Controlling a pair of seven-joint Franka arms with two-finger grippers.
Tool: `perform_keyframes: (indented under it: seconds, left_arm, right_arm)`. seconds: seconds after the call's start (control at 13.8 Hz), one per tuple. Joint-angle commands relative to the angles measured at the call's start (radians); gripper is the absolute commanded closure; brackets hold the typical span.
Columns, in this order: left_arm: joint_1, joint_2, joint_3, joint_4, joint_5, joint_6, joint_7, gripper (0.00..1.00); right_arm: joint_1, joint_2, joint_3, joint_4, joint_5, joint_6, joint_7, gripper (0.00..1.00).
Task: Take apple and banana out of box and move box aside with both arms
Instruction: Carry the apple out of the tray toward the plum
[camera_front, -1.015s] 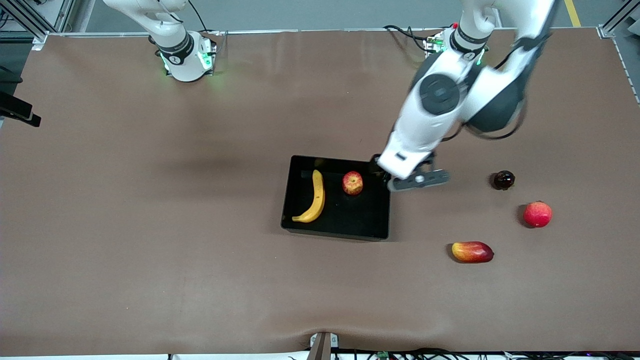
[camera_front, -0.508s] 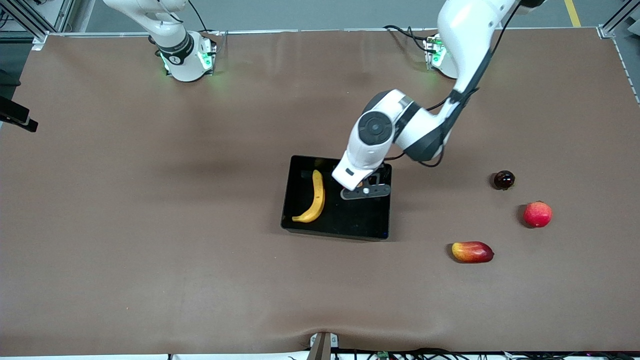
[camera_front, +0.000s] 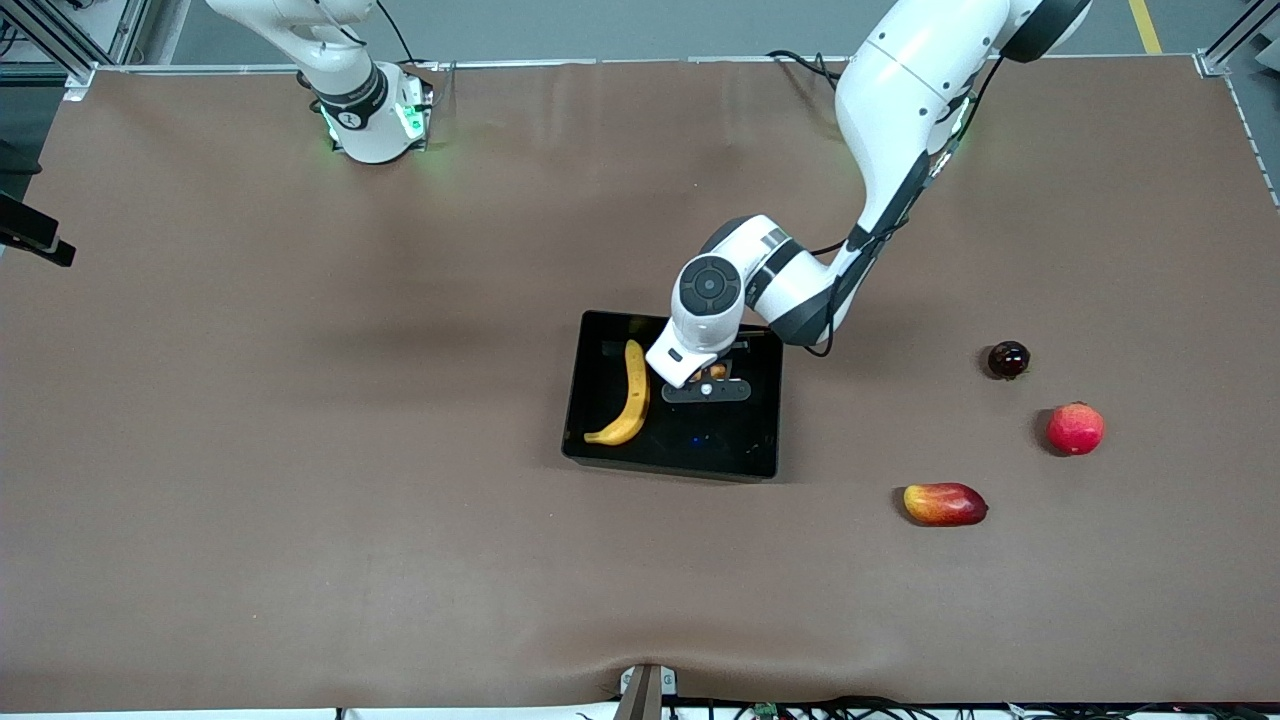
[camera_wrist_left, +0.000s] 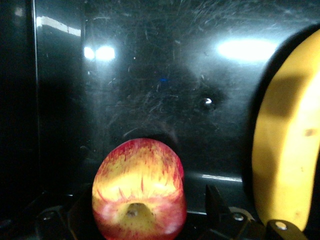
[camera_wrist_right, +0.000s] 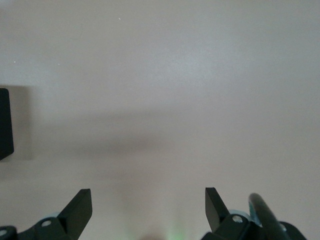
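**Left claw down in the box, around the apple**

Front view: my left claw (camera_front: 708, 378) sits low inside the black box (camera_front: 745, 445). The banana (camera_front: 630, 393) lies in the box too, beside that claw, toward the right arm's end. A mango (camera_front: 945, 503) rests on the desk (camera_front: 300, 450) outside the box, toward the left arm's end.

Left wrist view: my fingers (camera_wrist_left: 216, 202) stand wide on either side of the apple (camera_wrist_left: 139, 188), apart from it; the banana (camera_wrist_left: 287, 150) lies alongside.

Right wrist view: my right claw (camera_wrist_right: 148, 206) waits spread open over bare desk (camera_wrist_right: 165, 75).

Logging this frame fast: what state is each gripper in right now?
Left gripper: open, fingers either side of the apple in the box, not clamped.
Right gripper: open, empty, waiting over bare table.
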Motion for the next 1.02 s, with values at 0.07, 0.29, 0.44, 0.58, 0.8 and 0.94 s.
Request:
perform_keyframes:
  seconds: [0.07, 0.29, 0.44, 0.58, 0.8, 0.94]
  left_arm:
    - [0.002, -0.022, 0.005, 0.011, 0.026, -0.01, -0.014, 0.85]
    - [0.01, -0.109, 0.017, 0.017, 0.026, -0.046, -0.01, 1.0]
    - [0.051, -0.209, 0.015, 0.017, 0.026, -0.093, -0.008, 1.0]
    - [0.12, -0.304, 0.014, 0.017, 0.025, -0.142, 0.024, 1.0]
    - [0.241, -0.382, 0.005, 0.013, 0.002, -0.263, 0.192, 1.0]
    - [0.315, -0.398, 0.003, 0.002, -0.024, -0.321, 0.275, 1.0]
  right_arm:
    - [0.017, 0.029, 0.013, 0.005, -0.001, 0.018, -0.007, 0.0]
    - [0.011, 0.029, 0.013, 0.005, 0.0, 0.018, -0.009, 0.0]
    - [0.011, 0.029, 0.013, 0.005, -0.001, 0.018, -0.009, 0.0]
    - [0.011, 0.029, 0.013, 0.005, -0.001, 0.018, -0.007, 0.0]
    - [0.011, 0.029, 0.013, 0.005, -0.003, 0.018, -0.007, 0.0]
    - [0.013, 0.029, 0.013, 0.005, -0.004, 0.017, -0.004, 0.0]
